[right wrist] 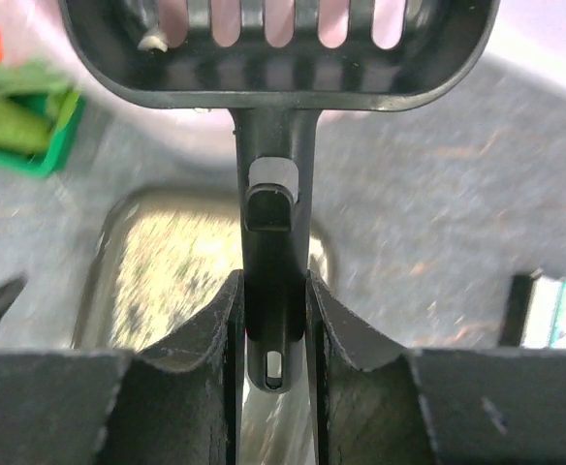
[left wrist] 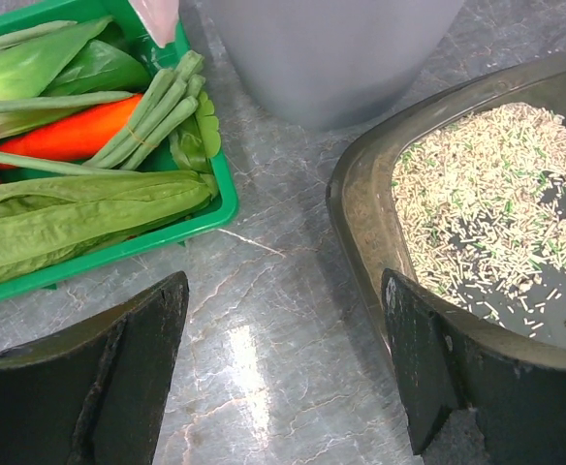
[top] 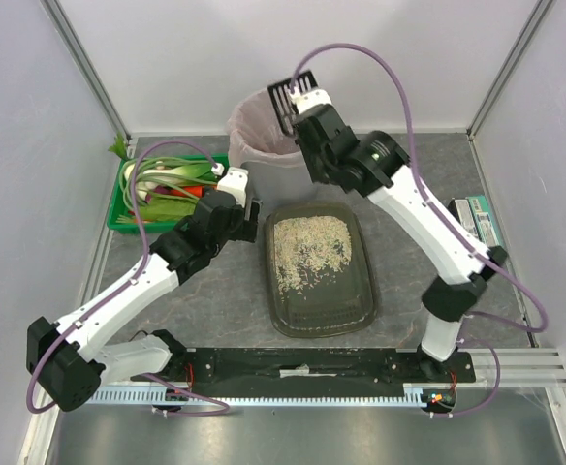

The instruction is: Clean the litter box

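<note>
R fingers point(right wrist: 198, 341): clamped on handle of black slotted scoop point(right wrist: 275, 136). R arm reaches up and fwd, scoop head over grey bin w/ pink bag point(top: 262, 160). L fingers point(left wrist: 128, 358): wide apart, holding nothing, well above desk point(left wrist: 264, 320) btwn green veg crate point(left wrist: 198, 219) and litter box point(top: 322, 315). Litter box: centre of desk, just in front of bin, beige litter point(top: 307, 247) mostly in far half.

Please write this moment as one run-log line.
right fingers: shut on scoop, above bin | left fingers: open, by litter box rim | litter: in box
</note>
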You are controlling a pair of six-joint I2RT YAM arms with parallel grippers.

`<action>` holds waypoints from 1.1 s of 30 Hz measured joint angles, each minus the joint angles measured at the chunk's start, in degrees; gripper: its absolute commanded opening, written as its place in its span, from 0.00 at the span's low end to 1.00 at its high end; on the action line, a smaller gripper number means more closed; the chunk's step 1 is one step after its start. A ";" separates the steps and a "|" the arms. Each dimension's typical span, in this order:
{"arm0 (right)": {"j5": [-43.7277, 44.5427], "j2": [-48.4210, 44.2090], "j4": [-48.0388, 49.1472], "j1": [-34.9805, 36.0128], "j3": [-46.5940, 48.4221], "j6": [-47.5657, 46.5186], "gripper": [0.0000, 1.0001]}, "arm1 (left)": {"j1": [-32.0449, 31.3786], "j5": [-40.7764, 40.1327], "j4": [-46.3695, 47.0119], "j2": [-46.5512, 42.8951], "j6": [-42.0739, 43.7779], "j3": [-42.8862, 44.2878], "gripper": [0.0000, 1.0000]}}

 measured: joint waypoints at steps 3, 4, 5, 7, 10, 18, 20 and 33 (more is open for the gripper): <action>6.25 8.55 2.93 -1.42 10.38 -7.65 0.00 | 0.28 -0.42 0.00 -0.26 0.07 -0.15 0.87; 8.96 11.10 4.15 -1.90 12.33 -10.36 0.00 | 0.48 -0.57 0.02 -0.35 0.15 -0.22 0.87; 11.13 13.03 5.55 -2.27 13.25 -12.57 0.00 | 0.52 -0.85 0.00 -0.44 0.28 -0.24 0.87; 17.33 16.85 10.08 -2.93 13.42 -19.37 0.00 | 0.79 -1.20 0.00 -0.63 0.50 -0.24 0.87; 26.97 19.67 21.31 -3.52 8.44 -32.52 0.00 | 1.07 -1.38 0.00 -1.01 0.87 -0.24 0.87; 39.43 21.22 67.30 -3.76 -10.67 -74.42 0.00 | 1.99 -1.31 0.07 -2.51 1.16 -0.26 0.87; 40.22 21.94 71.91 -3.76 -10.45 -78.25 0.00 | 2.08 -1.27 0.07 -2.58 1.22 -0.26 0.87; 37.70 12.22 59.91 -3.76 -10.45 -58.77 0.00 | 3.61 0.81 0.04 -2.56 1.22 -0.26 0.87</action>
